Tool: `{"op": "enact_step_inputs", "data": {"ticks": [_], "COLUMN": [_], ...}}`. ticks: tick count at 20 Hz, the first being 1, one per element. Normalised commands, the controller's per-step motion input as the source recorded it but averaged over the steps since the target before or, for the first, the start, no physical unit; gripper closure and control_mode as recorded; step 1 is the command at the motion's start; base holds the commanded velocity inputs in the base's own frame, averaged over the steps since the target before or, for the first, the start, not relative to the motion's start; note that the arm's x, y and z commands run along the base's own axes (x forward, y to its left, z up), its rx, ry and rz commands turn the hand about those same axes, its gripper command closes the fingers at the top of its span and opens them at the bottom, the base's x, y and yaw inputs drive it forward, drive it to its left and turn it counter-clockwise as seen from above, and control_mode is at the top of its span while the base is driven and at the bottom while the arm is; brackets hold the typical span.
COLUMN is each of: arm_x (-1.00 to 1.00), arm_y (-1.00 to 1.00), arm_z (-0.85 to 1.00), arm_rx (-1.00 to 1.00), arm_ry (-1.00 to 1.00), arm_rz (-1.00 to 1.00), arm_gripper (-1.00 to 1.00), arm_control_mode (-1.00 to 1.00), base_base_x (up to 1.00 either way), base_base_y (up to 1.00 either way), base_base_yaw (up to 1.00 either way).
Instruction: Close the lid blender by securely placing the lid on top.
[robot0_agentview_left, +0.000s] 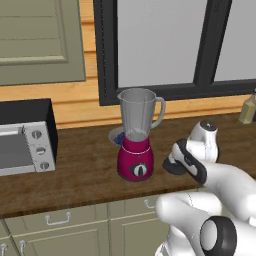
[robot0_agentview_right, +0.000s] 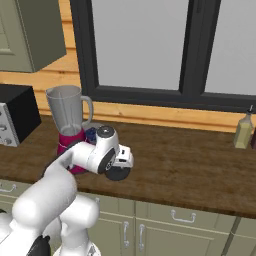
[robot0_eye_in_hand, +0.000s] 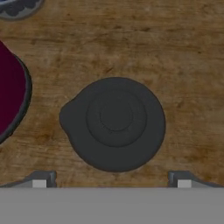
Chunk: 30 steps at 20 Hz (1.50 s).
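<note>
The lid (robot0_eye_in_hand: 114, 124), a flat black disc with a raised centre, lies on the wooden counter (robot0_eye_in_hand: 183, 57) to the right of the blender (robot0_agentview_left: 136, 135). The blender has a magenta base and an open-topped clear jar (robot0_agentview_left: 137, 112). My gripper (robot0_eye_in_hand: 111, 180) hangs straight over the lid, pointing down and open, with both fingertips higher than the disc and not touching it. In the base views the hand (robot0_agentview_right: 120, 159) covers only part of the lid (robot0_agentview_right: 118, 174). The magenta base (robot0_eye_in_hand: 11, 96) shows at the left of the hand view.
A pale plate with blue contents (robot0_agentview_left: 116, 136) sits behind the blender. A silver-black toaster oven (robot0_agentview_left: 25, 140) stands at the far left, and a bottle (robot0_agentview_right: 243, 131) is at the back right by the window. The counter's front edge runs just in front of the lid.
</note>
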Motion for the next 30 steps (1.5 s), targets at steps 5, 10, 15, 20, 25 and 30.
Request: {"op": "enact_step_inputs", "data": {"ticks": [5,10,15,20,25,30], "arm_x": [0.17,0.18,0.16,0.17,0.18,0.17], "arm_y": [0.00,0.00,0.00,0.00,0.00,0.00], "arm_z": [-0.24,-0.23,-0.20,-0.16,-0.14,-0.13], "arm_rx": [0.00,0.00,0.00,0.00,0.00,0.00], "arm_ry": [0.00,0.00,0.00,0.00,0.00,0.00], "arm_rz": [0.00,0.00,0.00,0.00,0.00,0.00], "arm_gripper": [-1.00,-1.00,-1.00,-1.00,-1.00,-1.00], "arm_control_mode": [-1.00,-1.00,-1.00,-1.00,-1.00,-1.00], "base_base_x": [0.00,0.00,0.00,0.00,0.00,0.00], "base_base_y": [0.00,0.00,0.00,0.00,0.00,0.00], "base_base_yaw": [0.00,0.00,0.00,0.00,0.00,0.00]}}
